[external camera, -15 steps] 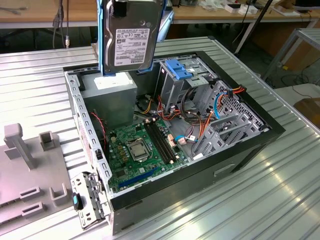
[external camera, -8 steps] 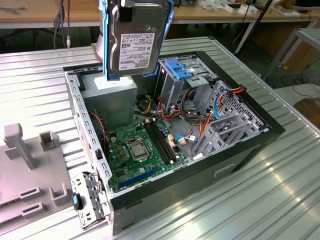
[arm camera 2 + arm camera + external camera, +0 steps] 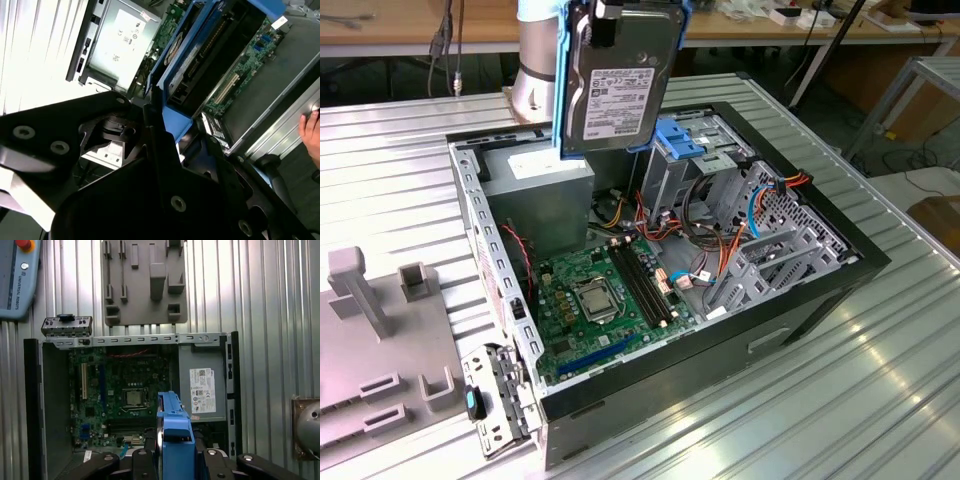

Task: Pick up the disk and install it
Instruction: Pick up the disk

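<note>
The disk (image 3: 618,85), a dark grey hard drive in a bright blue carrier, hangs upright in the air above the back part of the open computer case (image 3: 720,345). My gripper (image 3: 172,456) is shut on it from above, its black fingers clamping the blue carrier's edge (image 3: 173,432). In the second wrist view the disk (image 3: 200,55) reaches away from the black gripper body toward the case interior. The drive cage with its blue latch plate (image 3: 682,140) stands just to the exterior view's right of the disk, below it.
Inside the case lie the green motherboard (image 3: 600,300), the grey power supply (image 3: 538,180) and loose cables (image 3: 720,250). A grey fixture plate (image 3: 380,340) and a small metal bracket (image 3: 492,405) sit at the exterior view's left. A person's hand (image 3: 310,131) is near the case.
</note>
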